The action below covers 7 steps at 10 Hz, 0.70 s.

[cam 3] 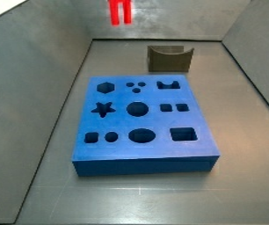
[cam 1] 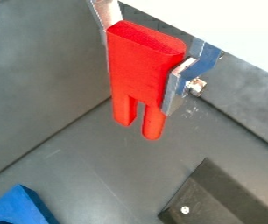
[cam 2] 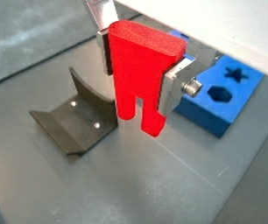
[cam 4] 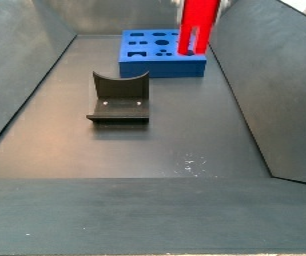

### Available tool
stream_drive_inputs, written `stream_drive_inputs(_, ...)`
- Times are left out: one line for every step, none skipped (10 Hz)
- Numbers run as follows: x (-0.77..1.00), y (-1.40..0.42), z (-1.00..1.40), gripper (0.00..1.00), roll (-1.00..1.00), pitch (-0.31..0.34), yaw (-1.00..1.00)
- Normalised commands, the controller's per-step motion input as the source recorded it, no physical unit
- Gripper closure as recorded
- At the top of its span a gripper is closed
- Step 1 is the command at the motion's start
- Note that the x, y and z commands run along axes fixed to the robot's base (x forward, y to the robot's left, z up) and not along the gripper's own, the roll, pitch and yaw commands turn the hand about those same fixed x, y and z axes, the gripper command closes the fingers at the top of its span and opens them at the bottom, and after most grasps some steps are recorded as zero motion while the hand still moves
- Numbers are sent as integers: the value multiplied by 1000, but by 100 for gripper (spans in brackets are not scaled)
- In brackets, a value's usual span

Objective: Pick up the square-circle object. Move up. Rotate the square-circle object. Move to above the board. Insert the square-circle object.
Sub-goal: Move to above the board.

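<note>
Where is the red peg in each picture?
Wrist view: the square-circle object hangs mid-picture, clamped in the gripper.
Wrist view: mid-picture again, between the holder and the board.
Side view: only its two prongs show at the top edge.
Side view: top edge, in front of the board.
Shared landmark: the grey holder.

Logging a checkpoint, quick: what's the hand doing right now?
Hand: closed on the red peg, lifted off the floor.
</note>
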Motion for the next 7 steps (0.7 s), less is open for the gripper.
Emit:
stream_drive_inputs(67,65,1000,100,-136,77,-26)
stream_drive_inputs(66,64,1000,100,-129,76,-26)
stream_drive_inputs(44,50,810,100,-116,79,-30)
stream_drive_inputs(34,42,689,100,-110,80,-31)
stream_drive_inputs(24,32,455,100,-99,77,-31)
stream_drive_inputs(19,29,278,100,-92,78,-31)
stream_drive_inputs(116,-1000,157,100,167,409,-195)
